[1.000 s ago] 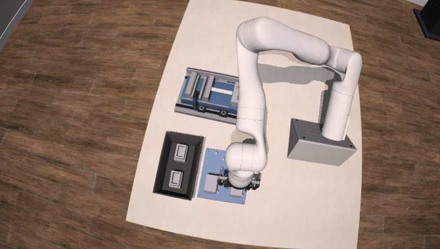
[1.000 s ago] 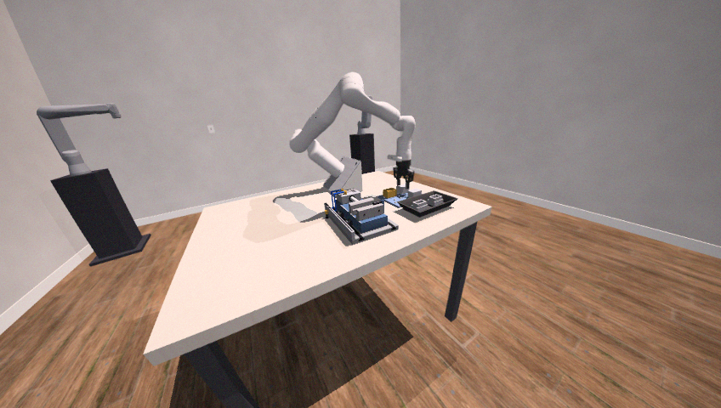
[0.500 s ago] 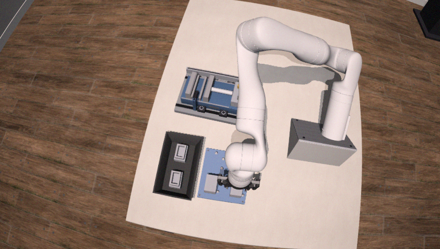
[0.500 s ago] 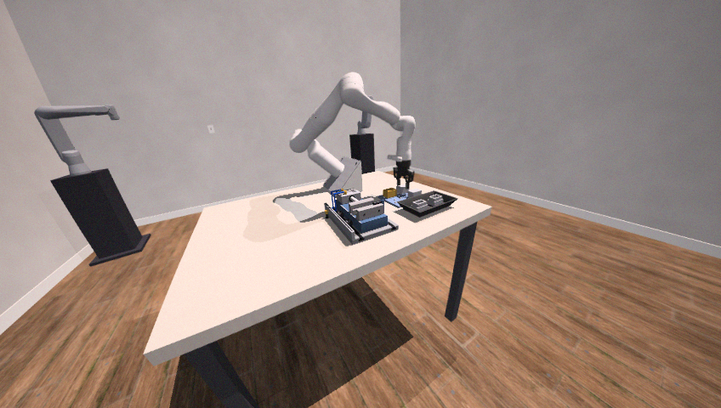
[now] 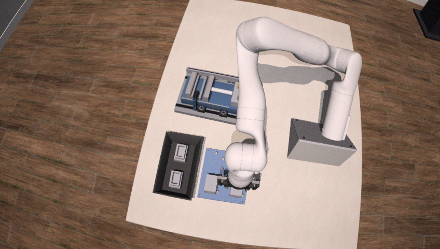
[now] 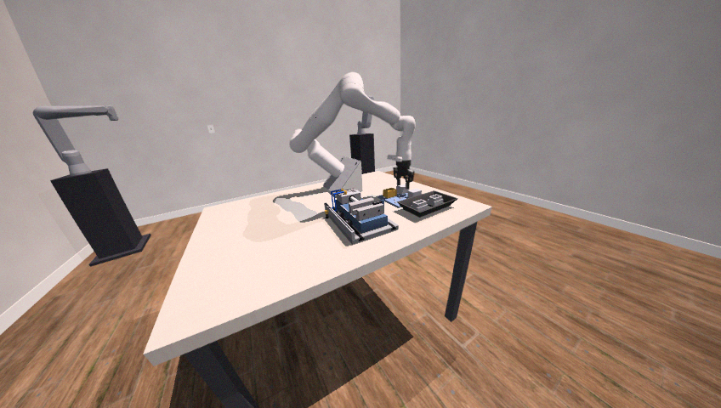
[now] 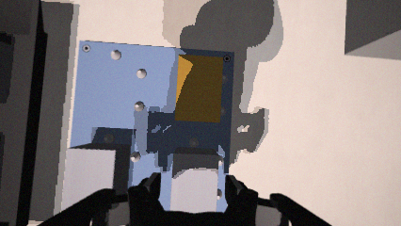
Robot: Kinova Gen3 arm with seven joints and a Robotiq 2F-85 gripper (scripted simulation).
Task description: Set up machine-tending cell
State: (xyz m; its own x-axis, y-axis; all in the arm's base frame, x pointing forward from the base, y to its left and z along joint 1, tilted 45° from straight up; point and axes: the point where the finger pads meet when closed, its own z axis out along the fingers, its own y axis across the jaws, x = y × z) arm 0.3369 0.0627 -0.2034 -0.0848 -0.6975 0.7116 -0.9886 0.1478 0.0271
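Even bright light, hard shadows, bowed top-view edges

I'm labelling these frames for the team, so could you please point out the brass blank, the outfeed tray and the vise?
brass blank [image 7: 200, 89], wrist view, middle of its top face.
outfeed tray [image 5: 162, 165], top view, its sloping left wall.
vise [image 5: 216, 92], top view, blue body beside the white screw.

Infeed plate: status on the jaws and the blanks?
Gripper open, jaws straddling an aluminium blank on the infeed plate, not gripped. Vise opening has no blank yet. Brass blank and second aluminium blank nearby, not in the way.
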